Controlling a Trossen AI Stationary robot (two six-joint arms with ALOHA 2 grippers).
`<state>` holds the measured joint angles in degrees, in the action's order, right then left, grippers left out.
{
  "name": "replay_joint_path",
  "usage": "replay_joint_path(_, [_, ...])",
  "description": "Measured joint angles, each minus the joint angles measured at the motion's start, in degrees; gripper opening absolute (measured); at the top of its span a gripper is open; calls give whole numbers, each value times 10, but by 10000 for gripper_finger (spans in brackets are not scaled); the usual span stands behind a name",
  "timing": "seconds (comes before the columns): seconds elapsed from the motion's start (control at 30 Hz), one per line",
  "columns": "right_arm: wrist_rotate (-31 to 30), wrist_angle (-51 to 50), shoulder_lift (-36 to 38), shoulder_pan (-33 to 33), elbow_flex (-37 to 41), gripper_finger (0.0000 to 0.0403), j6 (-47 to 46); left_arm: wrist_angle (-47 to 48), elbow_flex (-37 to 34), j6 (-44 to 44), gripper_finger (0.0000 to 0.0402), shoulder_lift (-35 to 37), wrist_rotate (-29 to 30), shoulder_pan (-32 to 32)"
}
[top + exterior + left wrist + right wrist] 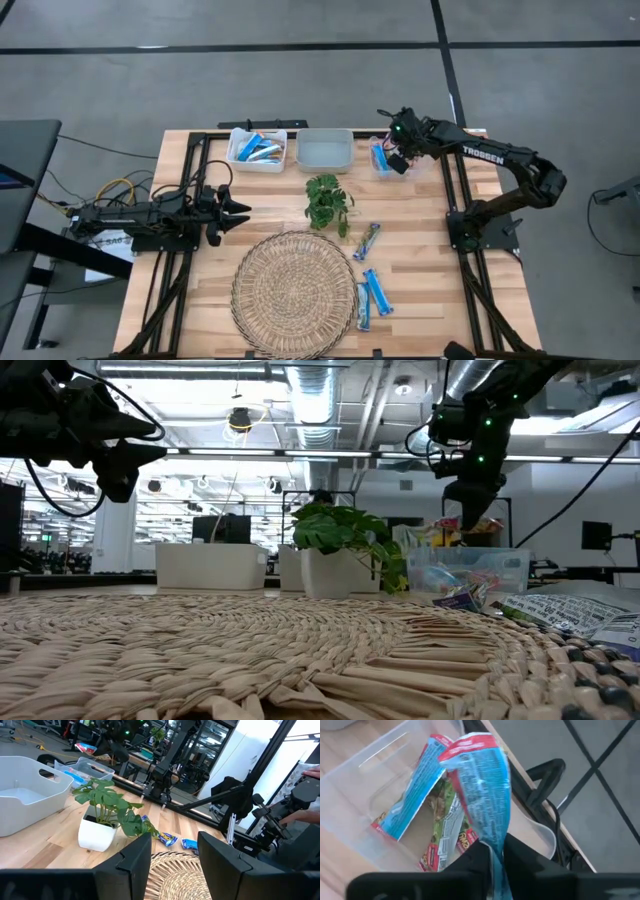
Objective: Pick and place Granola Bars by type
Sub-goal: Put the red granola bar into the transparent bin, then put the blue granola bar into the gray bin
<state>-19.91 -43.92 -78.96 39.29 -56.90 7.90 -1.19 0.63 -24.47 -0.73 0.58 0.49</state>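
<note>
The right pincer (397, 158) hung over the clear plastic bin (383, 172) at the far right edge of the pale wooden tabletop (420, 260), its fingers nearly closed on the end of a light-blue foil-wrapped granola bar (482, 785). That bar dangled above the bin, over a second blue bar (415, 787) and a green-and-red wrapped bar (445, 832) lying inside. Only the right wrist view showed this grip; from above, the arm hid it.

The left pincer (236, 210) waited at the tabletop's left edge, fingers parted and empty, pointing toward the round woven straw mat (295, 292).

Three blue bars remained loose: one (366, 241) just right of the small green leafy plant in a white pot (327, 200), two (371, 298) at the mat's right rim. A white bin (257, 150) held further blue bars; the grey bin (325, 150) beside it showed nothing inside. Open wood lay between the loose bars and the right edge.

"TROSSEN" was legible on the right arm (490, 155). Wrapper print could not be read.
</note>
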Motion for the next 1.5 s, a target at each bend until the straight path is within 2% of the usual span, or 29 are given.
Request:
replay_joint_path(0.37, [20,-4,0,1,0,157,11,0,0,0,153,0,0,0])
replay_joint_path(0.57, [27,-11,0,-3,0,202,-4,0,0,0,153,0,0,0])
replay_joint_path(0.67, [65,-26,0,-15,0,215,-34,0,0,0,153,0,0,0])
replay_joint_path(0.77, [132,-51,0,-37,0,222,-61,0,0,0,153,0,0,0])
replay_joint_path(0.9, [213,-78,0,-92,0,224,-64,0,0,0,153,0,0,0])
replay_joint_path(1.0, [244,-78,0,-148,0,224,-57,0,0,0,153,0,0,0])
replay_joint_path(1.3, [245,-71,0,-347,0,223,97,0,0,0,153,0,0,0])
replay_joint_path(1.5, [244,-13,-4,-428,0,223,182,0,0,0,153,0,0,0])
